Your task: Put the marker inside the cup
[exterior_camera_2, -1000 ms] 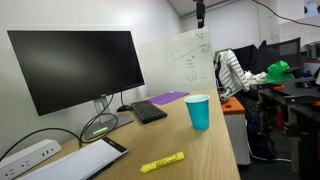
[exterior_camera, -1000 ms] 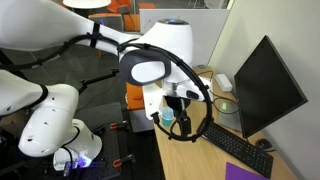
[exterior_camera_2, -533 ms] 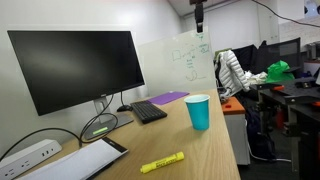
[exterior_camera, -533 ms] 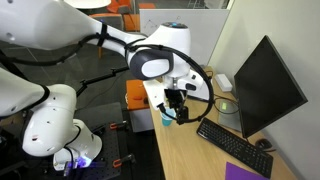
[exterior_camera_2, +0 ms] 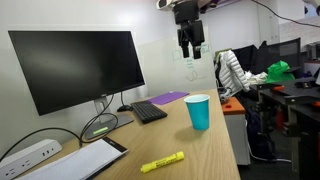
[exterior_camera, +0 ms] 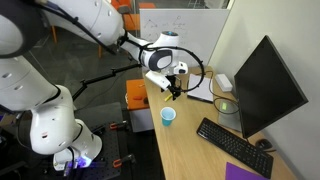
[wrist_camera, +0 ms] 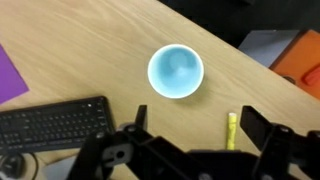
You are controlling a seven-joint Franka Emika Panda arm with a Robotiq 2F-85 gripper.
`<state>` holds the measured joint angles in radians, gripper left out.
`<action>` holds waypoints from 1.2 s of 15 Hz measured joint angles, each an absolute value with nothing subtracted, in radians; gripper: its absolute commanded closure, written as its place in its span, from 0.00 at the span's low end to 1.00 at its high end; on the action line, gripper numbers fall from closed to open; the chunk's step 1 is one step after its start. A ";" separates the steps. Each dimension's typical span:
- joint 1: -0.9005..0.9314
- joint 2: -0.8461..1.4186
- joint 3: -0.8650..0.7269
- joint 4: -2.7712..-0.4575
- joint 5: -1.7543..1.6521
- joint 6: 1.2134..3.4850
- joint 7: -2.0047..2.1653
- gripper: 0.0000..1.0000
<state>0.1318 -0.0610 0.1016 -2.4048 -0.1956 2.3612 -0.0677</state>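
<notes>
The light-blue cup stands upright on the wooden desk, and it also shows in an exterior view and in the wrist view. The pale yellow marker lies flat on the desk a short way from the cup. In the wrist view the marker lies just inside one finger. My gripper hangs high above the desk, open and empty. It also shows in an exterior view, and in the wrist view the cup sits beyond its fingertips.
A black keyboard and a purple notebook lie near the black monitor. A green label on the monitor's stand, a white tablet and a power strip lie nearby. The desk edge runs close to the cup and marker.
The arm has swung. The gripper has moved away from in front of the cup in one exterior view and has come down into view at the top of the other.
</notes>
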 measured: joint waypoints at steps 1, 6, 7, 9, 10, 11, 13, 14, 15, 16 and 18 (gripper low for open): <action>0.142 -0.010 0.113 -2.378 -0.186 2.388 -0.075 0.00; 0.165 0.241 0.145 -2.227 -0.194 2.427 -0.105 0.00; 0.170 0.286 0.146 -2.197 -0.201 2.428 -0.105 0.00; 0.185 0.374 0.147 -2.135 -0.212 2.429 -0.105 0.00; 0.194 0.416 0.147 -2.104 -0.212 2.430 -0.105 0.00; 0.204 0.458 0.148 -2.072 -0.212 2.430 -0.103 0.00; 0.224 0.539 0.150 -2.008 -0.208 2.431 -0.098 0.00; 0.233 0.579 0.151 -1.975 -0.204 2.432 -0.095 0.00; 0.240 0.617 0.152 -1.942 -0.199 2.432 -0.094 0.00; 0.246 0.653 0.153 -1.908 -0.192 2.432 -0.094 0.00; 0.251 0.717 0.154 -1.838 -0.177 2.432 -0.094 0.01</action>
<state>0.2506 0.7172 0.1545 -1.8383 -0.1772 2.4320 -0.0939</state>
